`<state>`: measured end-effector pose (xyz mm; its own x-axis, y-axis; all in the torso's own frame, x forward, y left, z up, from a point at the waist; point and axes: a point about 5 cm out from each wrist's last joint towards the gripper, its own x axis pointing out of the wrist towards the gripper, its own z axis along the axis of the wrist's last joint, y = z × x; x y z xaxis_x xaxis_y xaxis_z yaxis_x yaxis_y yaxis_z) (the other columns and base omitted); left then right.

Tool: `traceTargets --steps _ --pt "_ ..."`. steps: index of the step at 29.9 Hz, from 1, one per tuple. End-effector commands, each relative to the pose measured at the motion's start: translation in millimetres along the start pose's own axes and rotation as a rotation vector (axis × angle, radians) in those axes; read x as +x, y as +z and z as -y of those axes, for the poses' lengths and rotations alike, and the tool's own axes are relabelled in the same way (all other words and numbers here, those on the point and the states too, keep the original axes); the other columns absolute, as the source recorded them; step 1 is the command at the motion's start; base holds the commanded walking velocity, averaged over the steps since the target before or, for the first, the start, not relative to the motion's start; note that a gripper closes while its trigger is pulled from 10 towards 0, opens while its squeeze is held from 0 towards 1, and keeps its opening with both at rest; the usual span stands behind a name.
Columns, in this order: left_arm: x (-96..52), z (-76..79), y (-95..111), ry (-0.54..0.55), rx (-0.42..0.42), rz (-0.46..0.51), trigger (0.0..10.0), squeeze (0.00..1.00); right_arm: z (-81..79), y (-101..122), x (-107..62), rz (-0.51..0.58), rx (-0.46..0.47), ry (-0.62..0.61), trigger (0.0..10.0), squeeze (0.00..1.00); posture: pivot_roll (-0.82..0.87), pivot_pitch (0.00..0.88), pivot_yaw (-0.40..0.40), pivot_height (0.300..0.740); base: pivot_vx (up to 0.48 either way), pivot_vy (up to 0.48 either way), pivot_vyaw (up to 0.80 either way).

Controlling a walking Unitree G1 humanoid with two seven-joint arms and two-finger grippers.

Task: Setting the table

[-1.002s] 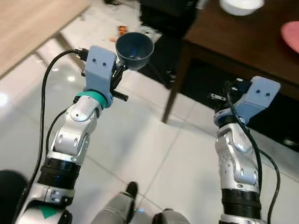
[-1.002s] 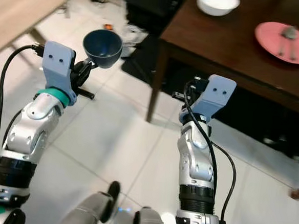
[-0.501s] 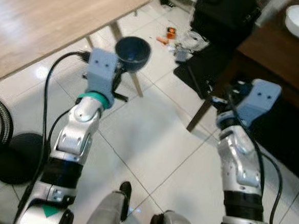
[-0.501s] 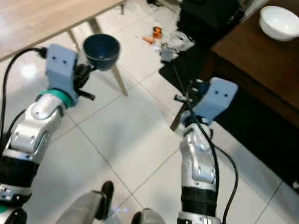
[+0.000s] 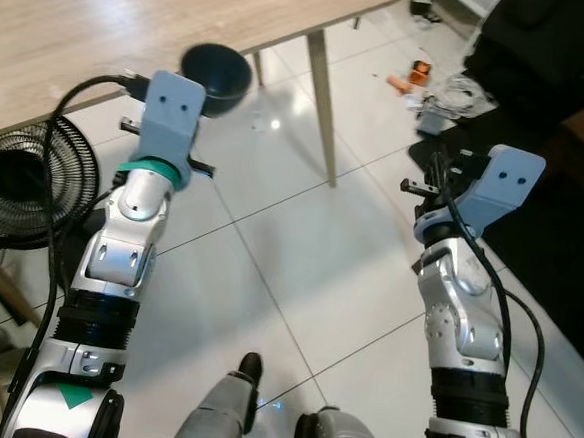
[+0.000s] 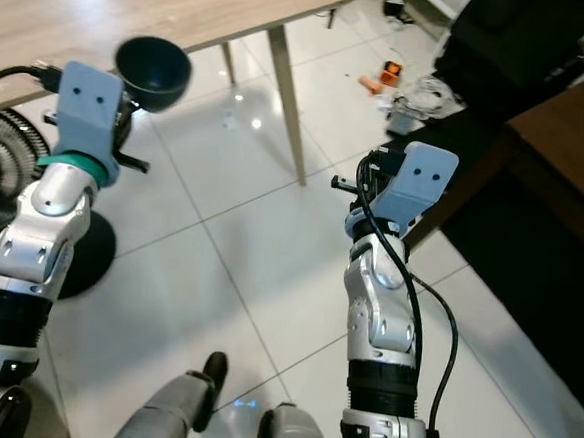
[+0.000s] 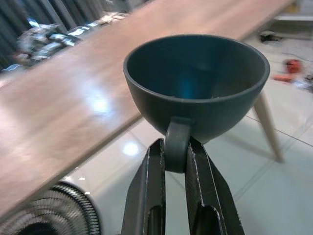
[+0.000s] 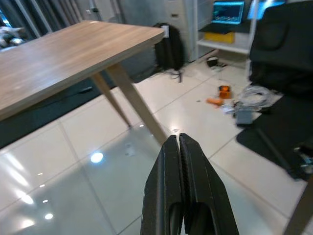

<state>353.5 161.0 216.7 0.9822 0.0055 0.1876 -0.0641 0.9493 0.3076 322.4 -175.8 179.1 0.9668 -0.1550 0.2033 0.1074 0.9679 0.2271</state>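
Note:
My left gripper is shut on the handle of a dark blue cup, held upright with its mouth up and nothing inside. In the left eye view the cup hangs in the air beside the front edge of the light wooden table. My right gripper is shut with nothing between its fingers, raised at chest height on the right over the tiled floor.
A black floor fan stands under the wooden table at the left. One slanted table leg comes down ahead. Small clutter and cables lie on the white tiles near a black chair. The dark table's edge is at the right.
The camera has swung left: the wooden table now fills the upper left and the dark table has slid out to the right. The cup remains in my left gripper.

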Motion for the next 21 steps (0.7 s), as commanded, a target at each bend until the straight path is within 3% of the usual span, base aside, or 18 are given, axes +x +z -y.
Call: traceTargets --steps 1,4,21 --pt "0.7 -10.5 -1 0.068 0.066 0.015 10.0 0.00 -2.8 11 1.6 0.042 0.028 0.006 10.0 0.00 0.12 0.132 0.060 0.740 0.000 0.000 0.80" --pt "2.2 -14.2 0 0.106 0.103 0.017 10.0 0.00 -2.1 18 3.6 0.070 0.036 0.004 10.0 0.00 0.12 0.133 0.060 0.740 0.000 0.000 0.80" --pt "4.7 -15.8 2 0.143 0.086 0.024 10.0 0.00 -0.5 21 3.7 0.074 0.044 -0.002 10.0 0.00 0.12 0.137 0.055 0.740 0.000 0.000 0.80"
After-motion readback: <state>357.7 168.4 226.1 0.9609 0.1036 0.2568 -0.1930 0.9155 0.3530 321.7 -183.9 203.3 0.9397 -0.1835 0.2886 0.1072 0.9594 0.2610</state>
